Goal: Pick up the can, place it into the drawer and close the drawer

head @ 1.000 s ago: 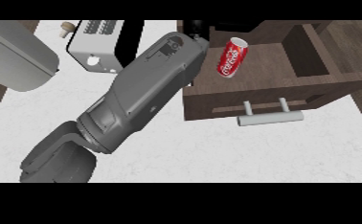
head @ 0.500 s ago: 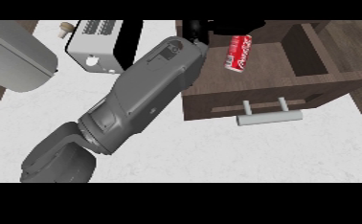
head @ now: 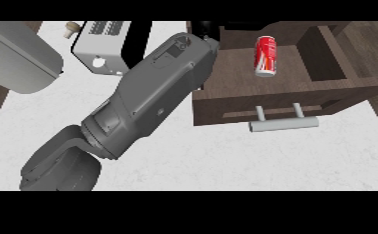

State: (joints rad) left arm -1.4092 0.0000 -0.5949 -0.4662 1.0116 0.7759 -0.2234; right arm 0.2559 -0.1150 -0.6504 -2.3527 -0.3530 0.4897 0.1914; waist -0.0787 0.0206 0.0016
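While the big grey forearm (head: 151, 98) slants up from the lower left, its hand (head: 205, 28) is barely seen: just a dark bit at the top edge of the view, at the drawer's back left corner. Can't tell if the fingers are apart or together, too little shows. Can't tell either which arm it is by looks alone; it comes in from the left side.

Can (head: 266, 56): one, red w/ white lettering, lying inside the drawer (head: 258, 105), silver top toward the far side. It sits clear of the hand, off to the right of it, nothing touching it. Bare drawer floor shows all round the can.

Drawer: one, dark wood, pulled out and open. One grey bar handle (head: 283, 123) on its front, on two posts. Only thing in it is the can. To the right, a dark wood wall and more cabinet, approx. level w/ the drawer's side.

Counter (head: 221, 163): white, speckled. On it at the back left, one white toaster (head: 102, 45) w/ slots on top and a flat white apple-shaped logo on its side. One small beige knob-like thing (head: 71, 28) just left of the toaster, too small to name. One large grey curved object (head: 26, 60) at the far left edge, partly cut off.
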